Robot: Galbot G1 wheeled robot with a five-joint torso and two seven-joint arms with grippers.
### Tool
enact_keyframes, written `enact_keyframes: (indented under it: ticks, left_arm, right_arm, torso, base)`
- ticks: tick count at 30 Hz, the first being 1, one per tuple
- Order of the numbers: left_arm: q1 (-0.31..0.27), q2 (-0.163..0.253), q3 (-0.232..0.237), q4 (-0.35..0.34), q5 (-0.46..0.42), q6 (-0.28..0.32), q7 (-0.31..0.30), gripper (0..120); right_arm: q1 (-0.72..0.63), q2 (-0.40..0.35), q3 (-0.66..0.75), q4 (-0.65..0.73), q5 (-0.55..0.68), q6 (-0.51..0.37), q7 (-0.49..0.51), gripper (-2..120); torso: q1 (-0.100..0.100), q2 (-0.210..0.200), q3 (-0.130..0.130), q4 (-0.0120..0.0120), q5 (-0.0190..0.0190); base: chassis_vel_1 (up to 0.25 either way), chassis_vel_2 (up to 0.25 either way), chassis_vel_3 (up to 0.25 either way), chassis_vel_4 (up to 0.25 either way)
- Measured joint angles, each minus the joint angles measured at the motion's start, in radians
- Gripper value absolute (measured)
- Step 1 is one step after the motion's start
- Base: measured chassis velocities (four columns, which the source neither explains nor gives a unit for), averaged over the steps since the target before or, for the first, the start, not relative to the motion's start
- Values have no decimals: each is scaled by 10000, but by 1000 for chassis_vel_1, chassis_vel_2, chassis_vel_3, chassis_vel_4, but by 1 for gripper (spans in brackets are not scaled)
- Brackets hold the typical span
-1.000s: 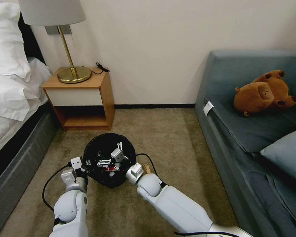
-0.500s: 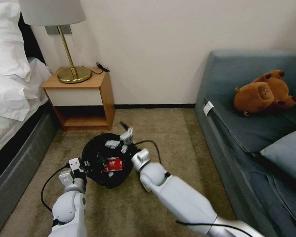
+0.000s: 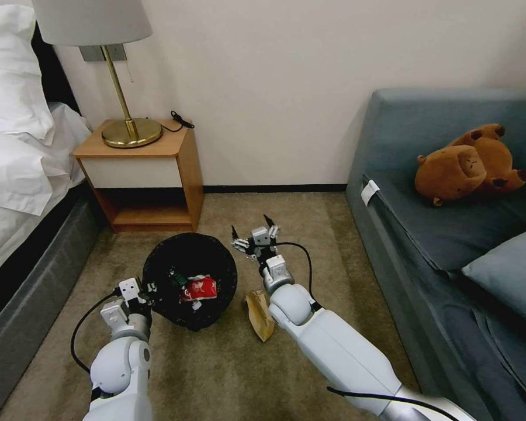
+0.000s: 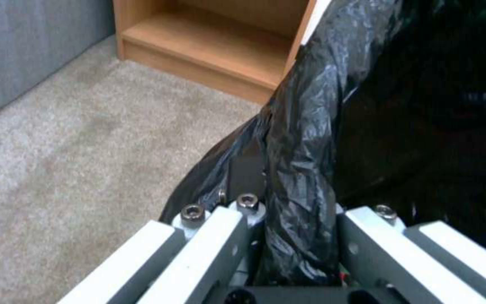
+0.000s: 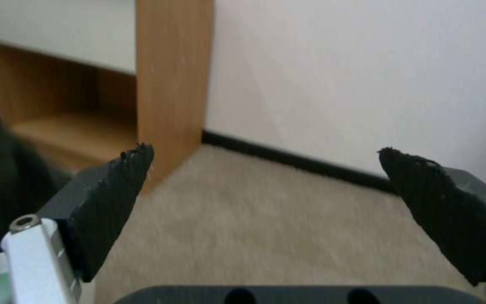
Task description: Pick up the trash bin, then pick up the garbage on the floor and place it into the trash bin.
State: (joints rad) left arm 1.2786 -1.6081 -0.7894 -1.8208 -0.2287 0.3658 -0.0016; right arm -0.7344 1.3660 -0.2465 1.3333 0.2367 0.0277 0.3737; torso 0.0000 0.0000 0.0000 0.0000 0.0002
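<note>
The trash bin, lined with a crinkly black bag, stands on the carpet. My left gripper is shut on its near-left rim, with bag plastic pinched between the fingers. Inside the bin lie a crumpled red-and-white wrapper and a small piece with green on it. A tan paper scrap lies on the carpet right of the bin, beside my right forearm. My right gripper hangs open and empty beyond the bin's right side, pointing toward the wall.
A wooden nightstand with a brass lamp stands just behind the bin. The bed runs along the left. A blue sofa with a plush toy closes the right side. Bare carpet lies between.
My right gripper swung right from over the bin, leaving the red-and-white wrapper inside. The tan scrap, earlier hidden by the arm, shows now. The left gripper kept its hold.
</note>
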Motion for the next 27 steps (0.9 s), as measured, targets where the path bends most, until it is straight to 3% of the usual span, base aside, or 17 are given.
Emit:
enact_keyframes:
  ticks: [16,27]
  left_arm:
    - [122,0,-25,-412,-25,40,0,1]
    - [199,0,-37,-501,34,40,-3,1]
  right_arm:
    - [-1055,-168,52,-1071,685,-518,-871,100]
    - [-1256,-74,-111,-1943,486,-145,-1458,100]
  torso:
    - [-1,0,-1,0,-2]
    - [0,0,0,0,-2]
  base:
    - [0,0,0,0]
    - [0,0,0,0]
